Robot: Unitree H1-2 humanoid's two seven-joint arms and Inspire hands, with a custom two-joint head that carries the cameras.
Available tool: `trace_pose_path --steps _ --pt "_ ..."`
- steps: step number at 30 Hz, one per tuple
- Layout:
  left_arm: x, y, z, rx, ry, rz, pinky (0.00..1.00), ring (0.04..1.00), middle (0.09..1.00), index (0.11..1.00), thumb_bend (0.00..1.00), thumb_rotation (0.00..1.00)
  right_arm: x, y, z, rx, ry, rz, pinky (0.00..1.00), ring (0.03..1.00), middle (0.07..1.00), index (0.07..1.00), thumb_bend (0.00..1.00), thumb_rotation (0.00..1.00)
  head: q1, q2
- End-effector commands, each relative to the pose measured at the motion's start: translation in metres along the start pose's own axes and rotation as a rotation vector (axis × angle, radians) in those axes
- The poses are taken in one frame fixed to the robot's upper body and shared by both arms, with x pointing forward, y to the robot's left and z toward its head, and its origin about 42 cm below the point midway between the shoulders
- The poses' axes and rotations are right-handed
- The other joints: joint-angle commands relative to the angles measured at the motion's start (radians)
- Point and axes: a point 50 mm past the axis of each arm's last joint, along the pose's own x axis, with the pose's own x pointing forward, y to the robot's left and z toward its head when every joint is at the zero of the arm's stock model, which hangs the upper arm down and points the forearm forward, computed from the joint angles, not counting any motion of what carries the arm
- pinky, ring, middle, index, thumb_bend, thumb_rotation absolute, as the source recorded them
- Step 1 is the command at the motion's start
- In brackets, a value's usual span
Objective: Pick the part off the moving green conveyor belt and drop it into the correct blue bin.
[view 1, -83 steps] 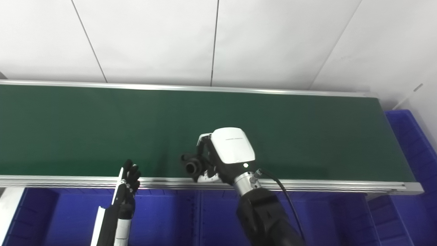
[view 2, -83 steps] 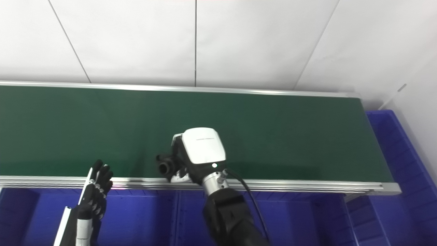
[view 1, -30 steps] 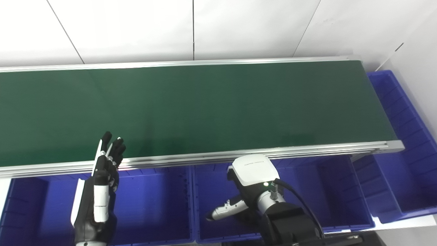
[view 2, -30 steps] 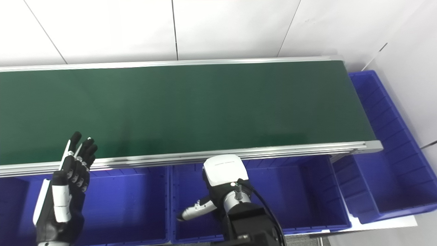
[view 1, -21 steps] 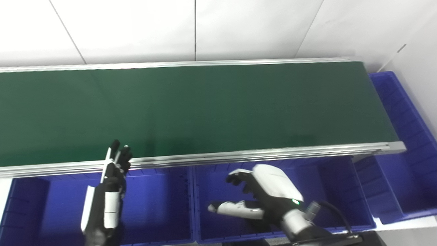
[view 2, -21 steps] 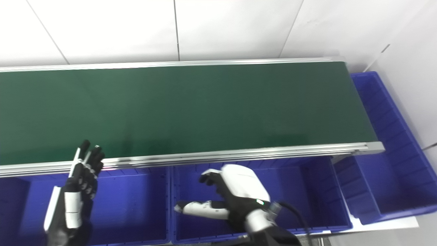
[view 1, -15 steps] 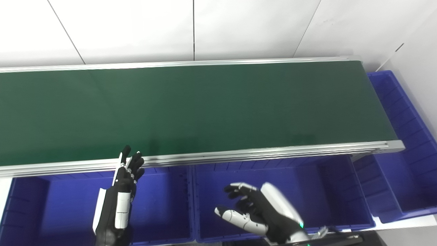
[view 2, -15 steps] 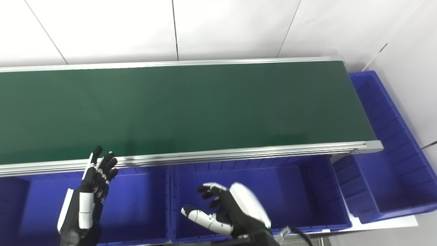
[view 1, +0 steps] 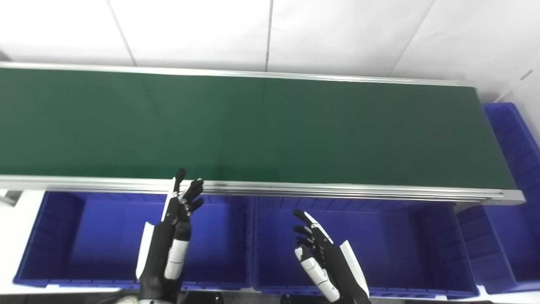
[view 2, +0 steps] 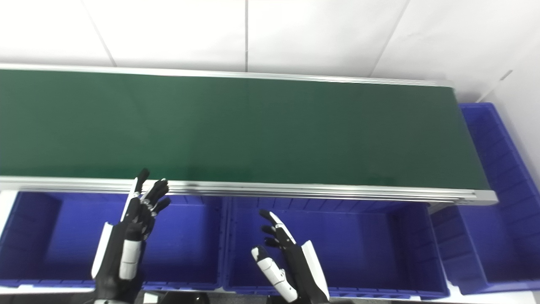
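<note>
The green conveyor belt point(view 1: 261, 126) runs across the view and I see no part on it. My right hand point(view 1: 325, 261) is open and empty, fingers spread, over the middle blue bin point(view 1: 379, 249) below the belt's near rail. My left hand point(view 1: 173, 236) is open and empty, fingers up, over the left blue bin point(view 1: 84, 236). It also shows in the right eye view point(view 2: 130, 236). No part shows in the bins; the black part held earlier is not in view.
A third blue bin point(view 1: 514, 236) stands at the belt's right end. The belt's aluminium near rail point(view 1: 295, 190) runs just above the bins. A white wall stands behind the belt.
My right hand carried the black part off the belt over the middle bin, opened, and now is empty and lower. The camera view shifted. My left hand stayed open.
</note>
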Motion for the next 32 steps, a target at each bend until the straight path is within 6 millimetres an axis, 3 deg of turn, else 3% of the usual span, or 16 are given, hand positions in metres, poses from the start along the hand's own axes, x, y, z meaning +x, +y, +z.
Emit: trace_pose_path --steps 1,12,16,21,26,32 --pt "0.0 -0.003 0.009 0.004 -0.062 0.005 0.86 0.897 0.899 1.0 0.72 0.98 0.003 0.008 0.011 0.026 -0.076 -0.02 0.86 0.905 0.978 0.979 0.7 0.93 -0.003 -0.003" --pt "-0.003 0.004 0.004 0.003 -0.05 0.01 0.87 0.914 0.908 1.0 0.73 0.98 0.006 0.015 0.007 0.046 -0.114 -0.03 0.82 0.899 0.971 0.989 0.69 0.93 -0.077 -0.034" --pt "-0.005 0.008 0.002 -0.004 -0.057 0.012 0.87 0.916 0.912 1.0 0.72 0.97 0.006 0.02 0.006 0.063 -0.126 -0.037 0.83 0.901 0.973 0.983 0.69 0.92 -0.111 -0.065" --pt "-0.006 0.015 -0.001 -0.002 -0.07 0.023 0.9 0.931 0.924 1.0 0.75 0.98 0.007 0.027 0.005 0.101 -0.156 -0.093 0.82 0.911 0.983 0.982 0.73 0.98 -0.159 -0.089" --pt "-0.003 0.026 -0.002 -0.009 -0.102 0.062 0.96 0.965 0.959 1.0 0.73 1.0 0.008 0.033 0.006 0.184 -0.184 -0.181 0.84 0.933 0.997 0.999 0.73 1.0 -0.197 -0.094" --pt "0.003 0.041 -0.004 0.011 -0.133 0.077 1.0 0.999 1.0 1.0 0.8 1.0 0.01 0.04 0.008 0.228 -0.226 -0.221 0.87 0.942 1.0 1.0 0.71 0.97 -0.24 -0.088"
